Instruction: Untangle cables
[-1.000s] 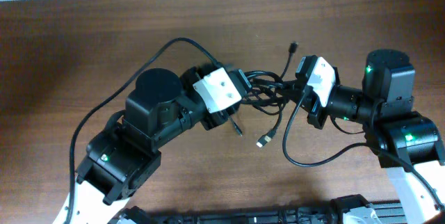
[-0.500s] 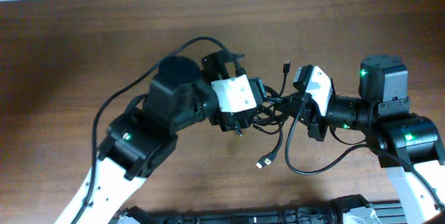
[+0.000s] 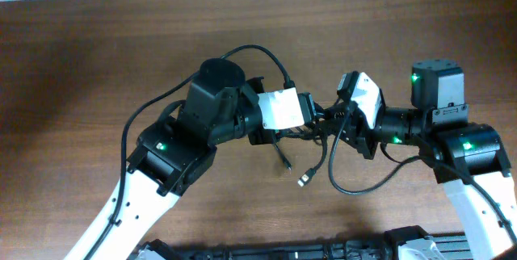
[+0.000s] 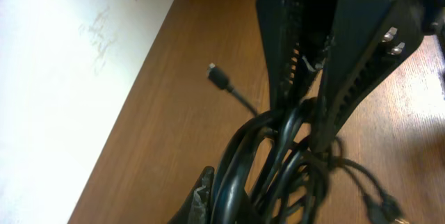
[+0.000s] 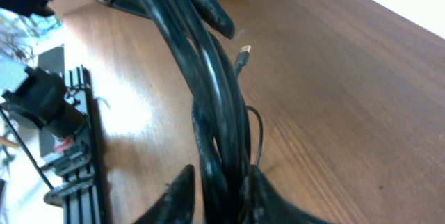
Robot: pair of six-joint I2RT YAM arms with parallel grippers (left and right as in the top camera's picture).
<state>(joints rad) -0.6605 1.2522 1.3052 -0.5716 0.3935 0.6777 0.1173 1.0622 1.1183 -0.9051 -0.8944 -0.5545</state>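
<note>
The cables (image 3: 321,133) are a tangled bundle of thin black cords held up between my two grippers at mid-table. Two loose ends hang down, one with a gold plug (image 3: 304,181) and one with a black plug (image 3: 286,164). My left gripper (image 3: 317,119) is shut on the bundle from the left. In the left wrist view the cables (image 4: 278,161) press against its one visible finger (image 4: 203,195), and a free plug (image 4: 217,76) sticks out. My right gripper (image 5: 221,174) stands slightly open, with the cables (image 5: 208,99) running between its fingers, close to the right one.
Each arm trails a thick black wire of its own: a loop (image 3: 242,50) over the left arm and a loop (image 3: 363,186) under the right. A black rack (image 3: 283,252) lines the front edge. The wooden table (image 3: 97,58) ends at a white wall at the back.
My left arm has swung right and toward the bundle, and its gripper has shut on the cables. My right gripper's jaws have parted a little.
</note>
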